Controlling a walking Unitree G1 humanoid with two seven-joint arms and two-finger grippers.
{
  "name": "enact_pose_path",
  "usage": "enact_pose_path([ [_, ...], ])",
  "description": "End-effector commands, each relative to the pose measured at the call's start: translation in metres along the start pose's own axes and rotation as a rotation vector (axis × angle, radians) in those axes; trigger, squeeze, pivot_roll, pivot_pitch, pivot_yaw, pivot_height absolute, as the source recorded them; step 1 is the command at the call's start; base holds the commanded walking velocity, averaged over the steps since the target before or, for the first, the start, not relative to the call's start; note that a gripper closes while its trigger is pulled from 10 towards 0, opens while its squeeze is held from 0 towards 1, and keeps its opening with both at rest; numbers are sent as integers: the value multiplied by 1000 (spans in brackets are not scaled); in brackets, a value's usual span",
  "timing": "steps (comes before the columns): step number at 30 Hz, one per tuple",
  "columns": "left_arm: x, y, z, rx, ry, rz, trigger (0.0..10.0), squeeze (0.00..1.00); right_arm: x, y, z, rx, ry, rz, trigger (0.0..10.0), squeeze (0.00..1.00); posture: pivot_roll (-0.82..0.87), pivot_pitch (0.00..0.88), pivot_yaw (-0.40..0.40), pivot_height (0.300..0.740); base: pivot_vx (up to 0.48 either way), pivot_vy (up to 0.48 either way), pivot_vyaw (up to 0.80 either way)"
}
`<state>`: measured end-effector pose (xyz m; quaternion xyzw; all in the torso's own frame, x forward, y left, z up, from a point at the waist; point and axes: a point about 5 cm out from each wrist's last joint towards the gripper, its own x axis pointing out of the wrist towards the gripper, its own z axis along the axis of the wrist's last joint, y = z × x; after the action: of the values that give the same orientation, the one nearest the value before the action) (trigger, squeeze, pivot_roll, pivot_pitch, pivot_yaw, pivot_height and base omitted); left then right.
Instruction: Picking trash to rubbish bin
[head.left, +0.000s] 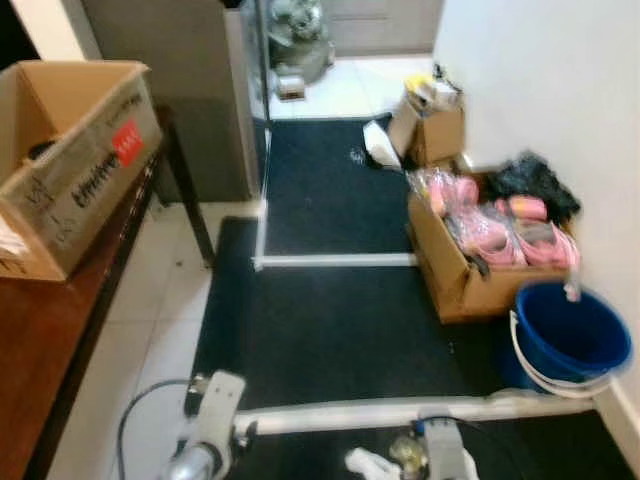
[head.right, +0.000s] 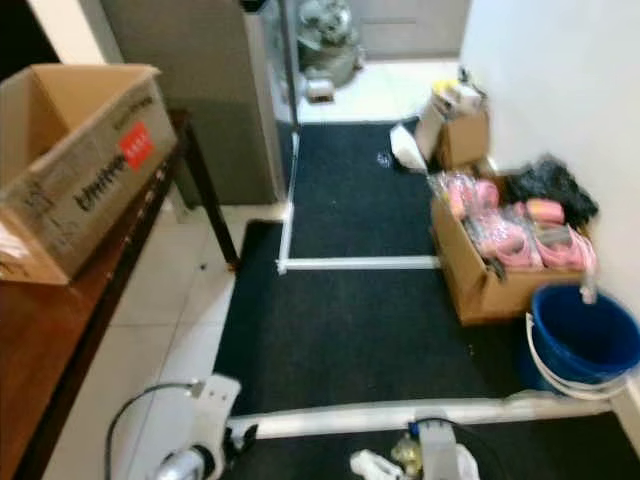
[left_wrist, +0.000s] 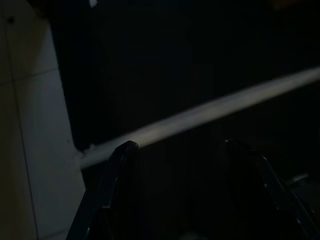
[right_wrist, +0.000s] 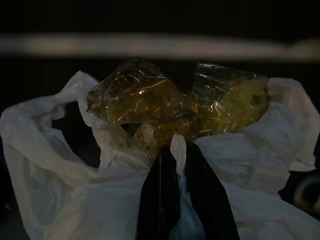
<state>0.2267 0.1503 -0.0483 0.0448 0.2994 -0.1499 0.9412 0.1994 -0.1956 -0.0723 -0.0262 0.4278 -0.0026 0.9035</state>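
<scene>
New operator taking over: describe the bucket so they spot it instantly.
Follow the white wall on the robot's right down to the black mat. In front of the open cardboard box of pink items stands the blue bucket: round, plastic, with a white handle.

A large cardboard box (head.left: 70, 150) with a red label sits on a brown wooden table (head.left: 45, 350). By the white wall stand 2 more boxes — a nearer one (head.left: 480, 255) holding pink items, a smaller one (head.left: 430, 125) beyond — on black mats (head.left: 330, 330).
</scene>
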Motion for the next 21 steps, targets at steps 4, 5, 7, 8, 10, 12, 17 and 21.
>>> enact_pose_path([
  [4,-6,1,-15,-16,57,4,10000,0,-2,4,-13,6,38,5,10000,0,-59,86,34,740,388,0,0],
  [5,-6,1,-15,-16,57,4,10000,0,-2,4,-13,7,38,4,10000,0,-60,86,34,740,386,0,0],
  [7,-6,1,-15,-16,57,4,10000,0,-2,4,-14,20,39,4,10000,0,-60,86,34,740,384,0,0],
  [8,-6,1,-15,-16,57,4,10000,0,-2,4,-14,20,39,4,10000,0,-60,86,34,740,382,0,0],
  [10,-6,1,-15,-16,57,4,10000,0,-2,3,-14,26,38,4,10000,0,-60,87,34,740,381,0,0],
  [12,-6,1,-15,-17,57,4,10000,0,-2,3,-14,27,37,4,10000,0,-59,87,34,740,379,0,0],
  [17,-6,1,-15,-17,56,3,10000,0,-2,4,-14,27,38,3,10000,0,-57,86,34,740,373,0,0],
  [21,-6,2,-15,-18,55,4,10000,0,-2,4,-14,27,39,3,10000,0,-57,86,34,740,371,0,0],
])
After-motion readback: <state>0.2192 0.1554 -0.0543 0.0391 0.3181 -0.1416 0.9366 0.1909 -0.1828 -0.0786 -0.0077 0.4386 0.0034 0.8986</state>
